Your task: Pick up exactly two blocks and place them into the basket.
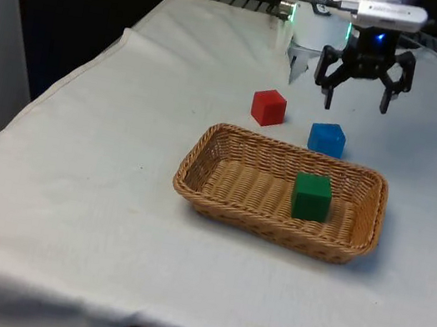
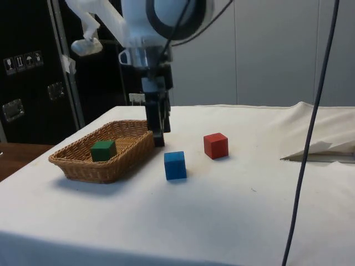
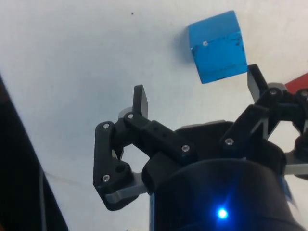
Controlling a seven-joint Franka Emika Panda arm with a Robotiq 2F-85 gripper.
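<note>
A green block (image 1: 312,196) already sits inside the woven basket (image 1: 204,148), toward the end nearest the blue block. So one of the two blocks appears to be delivered, and the step in hand looks like fetching the second.

The blue block (image 1: 327,139) rests on the cloth just beyond the basket's far rim, close to it but apart. The red block (image 1: 268,107) lies a little further from the basket, beside the blue one and well clear of the rim.

The end effector (image 1: 356,103) hangs in the air beside the blue block, near the basket. Its fingers are spread wide and hold nothing (the wrist view shows the blue block (image 3: 217,46) just ahead of the fingertips).

The next move probably calls for shifting over the blue block, lowering so the fingers straddle it, then closing.

The counter (image 1: 95,192) wears a white cloth, slightly creased. Around the basket the room shows black curtains, dark cabinets and a pale wall.
</note>
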